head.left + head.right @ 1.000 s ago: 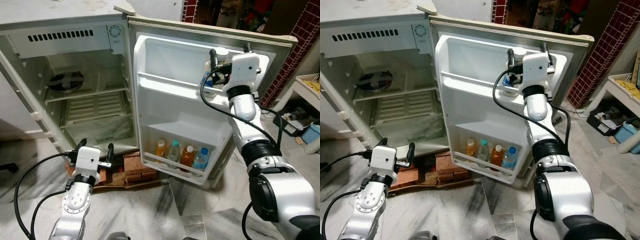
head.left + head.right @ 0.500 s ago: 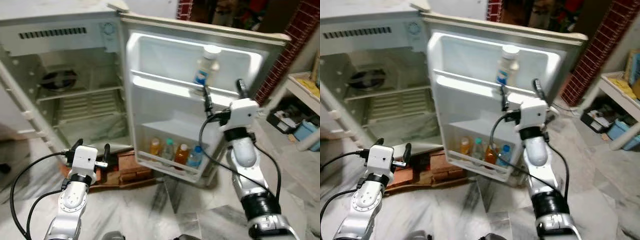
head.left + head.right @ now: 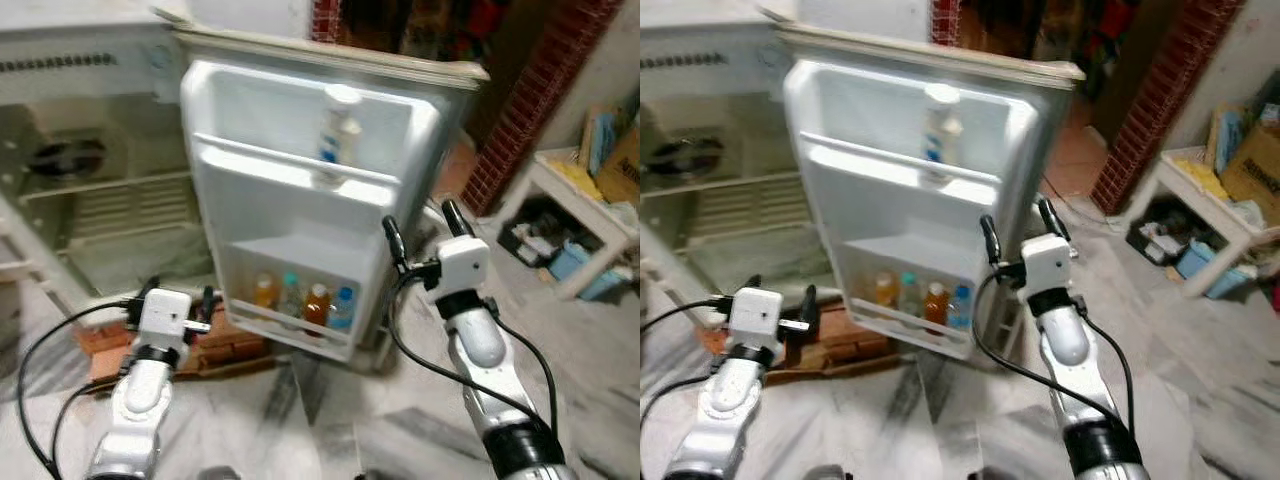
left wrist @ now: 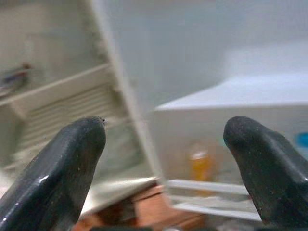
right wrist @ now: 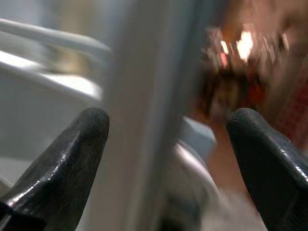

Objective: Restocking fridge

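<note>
Right gripper (image 3: 422, 231): two long, glossy black fingers spread wide apart, holding nothing, raised in front of the outer edge of the open fridge door (image 3: 300, 190); in the right wrist view the blurred door edge runs between the fingers (image 5: 62, 163). Left gripper (image 3: 178, 301): fingers likewise spread and empty, held low before the fridge's lower front, near a stack of reddish bricks (image 3: 225, 340) under the cabinet; the left wrist view looks between its rounded, shiny fingertips (image 4: 62, 163) at the door's bottom shelf. The door is moulded white plastic, smooth, with rounded corners and a pale rail across its upper shelf (image 3: 300, 165). On that upper shelf stands a white bottle (image 3: 335, 135) with a white cap and blue label, upright, long axis vertical, cap up. The bottom door shelf (image 3: 295, 335) holds four small bottles (image 3: 300, 303) in a row, all upright: orange, clear, orange, and blue-labelled. The fridge cabinet (image 3: 90, 170) is open, showing a ribbed white shelf and a dark round item on the upper level, too blurred to identify. The floor (image 3: 330, 410) is grey-veined marble tile. A red brick-tiled pillar (image 3: 525, 95) and a low white table (image 3: 570, 210) carrying boxes stand to the right.
</note>
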Controlling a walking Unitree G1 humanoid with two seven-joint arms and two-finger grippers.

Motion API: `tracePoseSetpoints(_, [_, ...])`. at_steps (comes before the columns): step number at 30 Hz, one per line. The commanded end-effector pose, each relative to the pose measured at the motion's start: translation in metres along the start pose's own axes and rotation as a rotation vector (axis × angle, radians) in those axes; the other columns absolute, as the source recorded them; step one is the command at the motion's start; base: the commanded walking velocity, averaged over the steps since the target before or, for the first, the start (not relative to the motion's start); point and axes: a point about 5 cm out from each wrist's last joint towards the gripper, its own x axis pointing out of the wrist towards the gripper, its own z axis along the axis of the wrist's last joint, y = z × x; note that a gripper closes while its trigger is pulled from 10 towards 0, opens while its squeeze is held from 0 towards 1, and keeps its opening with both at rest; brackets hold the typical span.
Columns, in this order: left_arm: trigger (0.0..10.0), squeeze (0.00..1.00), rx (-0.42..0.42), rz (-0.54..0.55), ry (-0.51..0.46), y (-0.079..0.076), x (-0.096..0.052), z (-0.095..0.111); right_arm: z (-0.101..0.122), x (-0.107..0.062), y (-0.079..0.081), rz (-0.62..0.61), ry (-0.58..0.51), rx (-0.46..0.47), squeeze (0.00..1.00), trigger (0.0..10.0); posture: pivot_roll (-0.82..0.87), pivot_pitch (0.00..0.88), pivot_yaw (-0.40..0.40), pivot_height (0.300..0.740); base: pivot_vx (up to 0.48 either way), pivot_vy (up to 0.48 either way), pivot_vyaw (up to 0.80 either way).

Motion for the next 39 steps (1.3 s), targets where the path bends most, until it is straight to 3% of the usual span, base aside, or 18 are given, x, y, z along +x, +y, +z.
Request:
tracePoseSetpoints(1, [10.0,0.0,0.027,0.033,0.012,0.014,-0.003,-0.003,0.011,0.01,0.006,0.018,-0.035,0.044,0.0,10.0,0.08,0.0,-0.042,0.74,0.0,-0.371,0.8])
tracePoseSetpoints(18, [10.0,0.0,0.04,0.021,0.009,0.011,-0.002,-0.002,0.01,0.013,0.009,0.033,-0.026,0.049,0.0,10.0,0.08,0.0,-0.036,0.74,0.0,-0.373,0.8])
tracePoseSetpoints(27, [10.0,0.0,0.032,0.025,-0.001,0.01,-0.003,-0.001,0.012,0.015,0.005,0.01,-0.01,0.058,0.0,10.0,0.08,0.0,-0.036,0.74,0.0,0.0,0.8])
tracePoseSetpoints(39, [10.0,0.0,0.035,0.018,0.002,0.01,-0.001,-0.001,0.01,0.018,-0.002,-0.053,0.015,0.057,0.0,10.0,0.07,0.0,-0.04,0.74,0.0,-0.378,0.0])
